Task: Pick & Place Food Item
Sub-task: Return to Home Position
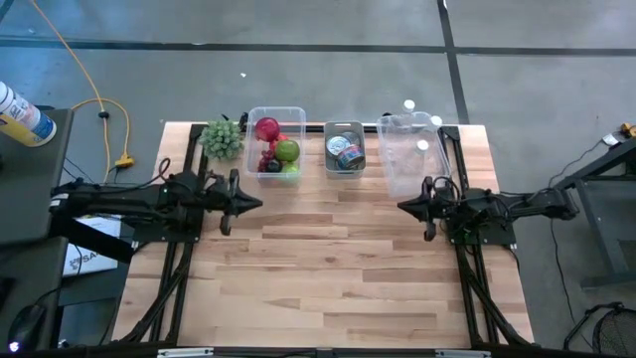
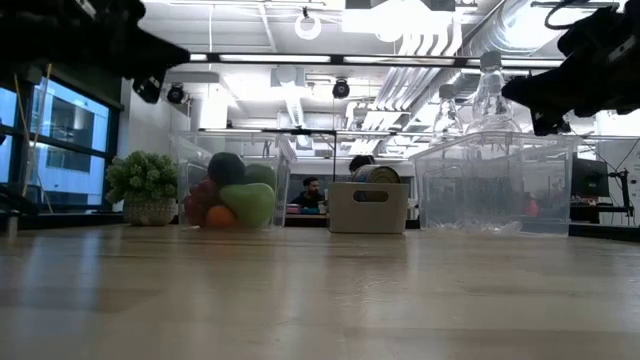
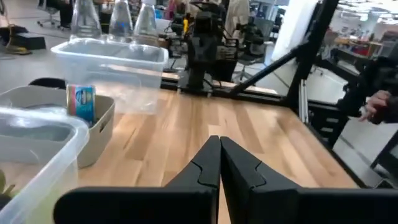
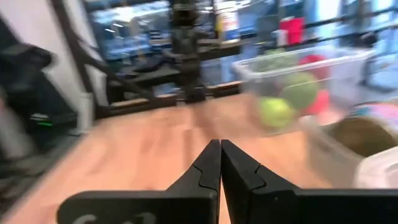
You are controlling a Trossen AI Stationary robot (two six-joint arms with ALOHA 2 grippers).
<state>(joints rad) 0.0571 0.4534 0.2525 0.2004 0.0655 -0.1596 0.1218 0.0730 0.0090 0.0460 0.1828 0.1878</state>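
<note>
A clear bin (image 1: 275, 145) at the table's far side holds fruit: a red piece (image 1: 266, 127), a green one (image 1: 287, 151) and others; in the low view the fruit (image 2: 232, 190) shows through its wall. To its right stands a grey box (image 1: 344, 149) with a can (image 3: 81, 102), then a clear bin (image 1: 409, 151) with clear bottles. My left gripper (image 1: 256, 204) is shut over the table's left side, holding nothing, pointing level toward the right. Facing it from the table's right side, my right gripper (image 1: 402, 206) is shut too and holds nothing.
A small green potted plant (image 1: 222, 138) stands at the far left, beside the fruit bin. The wooden table (image 1: 328, 268) stretches bare between and in front of the two grippers. A person (image 2: 312, 192) sits in the room beyond the table.
</note>
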